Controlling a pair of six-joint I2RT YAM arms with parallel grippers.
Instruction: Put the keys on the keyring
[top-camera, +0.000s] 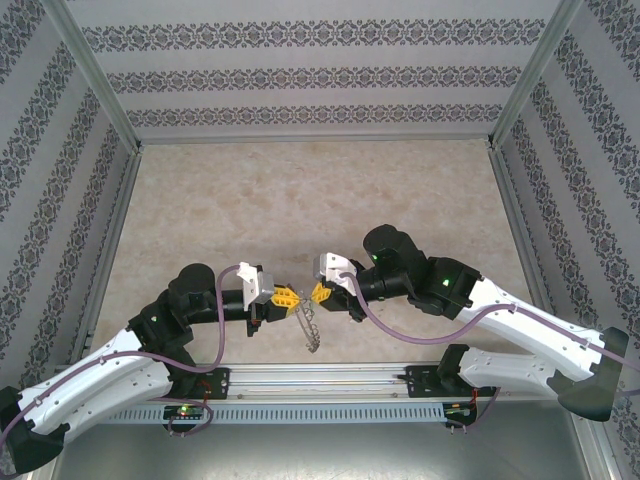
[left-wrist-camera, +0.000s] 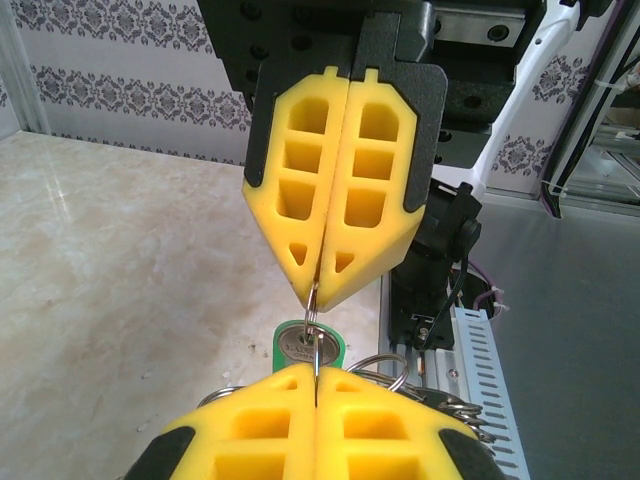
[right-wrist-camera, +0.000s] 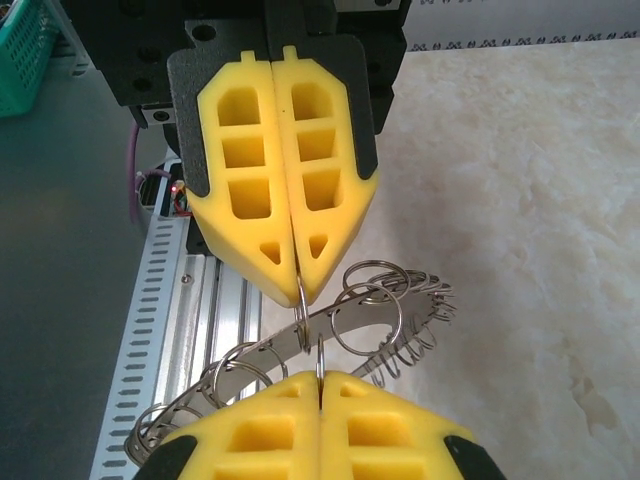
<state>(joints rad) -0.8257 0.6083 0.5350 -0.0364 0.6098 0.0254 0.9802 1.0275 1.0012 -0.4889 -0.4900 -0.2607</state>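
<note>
While angled inward | left claw (top-camera: 292, 297), right claw (top-camera: 316, 293) tip-to-tip | pinching keyring (top-camera: 312, 326)

The left gripper (left-wrist-camera: 316, 385) and the right gripper (left-wrist-camera: 327, 282) have fingers of yellow plastic, matt and slightly grainy, set on matt black parts. The key (left-wrist-camera: 308, 350) has a glossy green plastic head with a shiny metal middle. The keyring (right-wrist-camera: 262, 352) is shiny silver metal, and its thin wire loops are bright and polished. The tabletop (top-camera: 300, 190) looks like smooth beige marble with a soft sheen.
</note>
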